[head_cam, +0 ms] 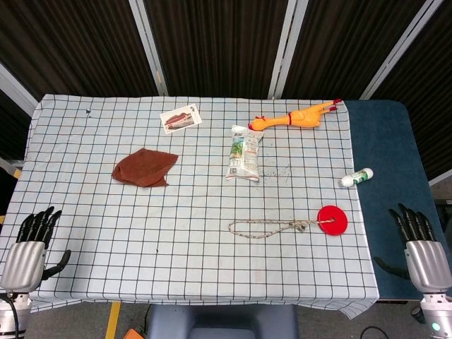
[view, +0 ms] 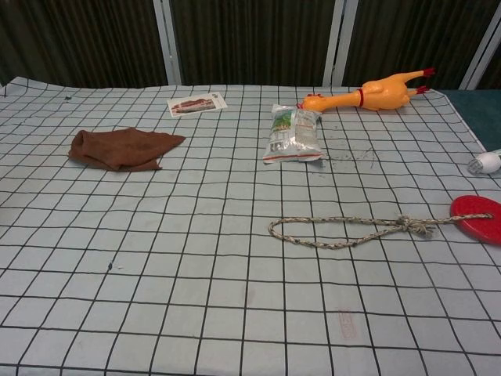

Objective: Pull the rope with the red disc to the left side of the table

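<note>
On right side of table: rope point(head_cam: 272, 227) tied to red disc point(head_cam: 332, 218); left hand point(head_cam: 30, 244), right hand point(head_cam: 422, 247) fingers wide, empty.

Place: a robot test lab, not a home or a shop.
Table point(head_cam: 85, 233): covered by a white cloth point(head_cam: 198, 261) printed with a black grid, laid like a measuring mat; blue top bare at the right edge.
Backdrop: dark corrugated panels point(head_cam: 212, 42) crossed by pale metal bars.
Floor: grey, with a strip of yellow tape point(head_cam: 111, 319) near the table's base.
Props: unrelated small things spread well apart, such as a rubber chicken point(head_cam: 296, 118), a brown rag point(head_cam: 145, 167), a snack packet point(head_cam: 244, 154).
</note>
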